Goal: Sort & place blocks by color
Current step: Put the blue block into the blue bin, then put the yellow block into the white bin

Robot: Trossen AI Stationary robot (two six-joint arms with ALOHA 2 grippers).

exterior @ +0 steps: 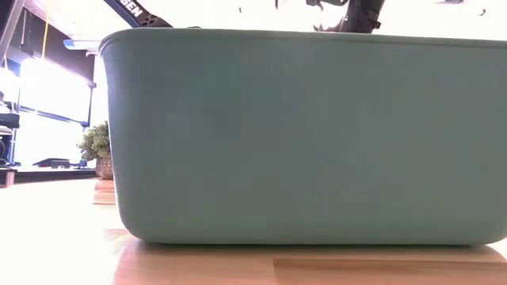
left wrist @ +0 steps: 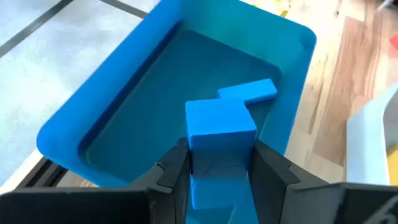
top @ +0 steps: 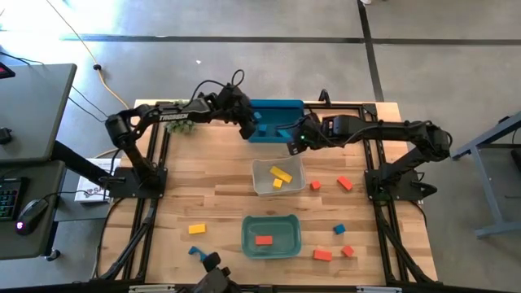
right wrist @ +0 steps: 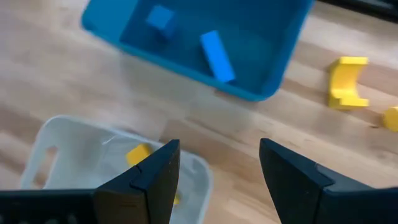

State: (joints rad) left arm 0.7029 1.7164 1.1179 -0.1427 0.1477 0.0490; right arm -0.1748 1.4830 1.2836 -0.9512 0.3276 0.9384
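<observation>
Toward nine o'clock on the tabletop (top: 220,183) one yellow block (top: 197,229) and a blue piece (top: 194,251) lie unsorted. At twelve o'clock the left end effector (left wrist: 221,168) is clenched on a blue block (left wrist: 221,121) above the blue bin (top: 275,120), which already holds a blue bar (right wrist: 217,56). At centre, the clear bin (top: 278,175) holds yellow blocks and the teal bin (top: 271,236) one red block. The right end effector (right wrist: 217,168) hovers released near the blue bin. Toward three and five o'clock, several red blocks (top: 344,183) and one blue remain loose, so perhaps half is done.
</observation>
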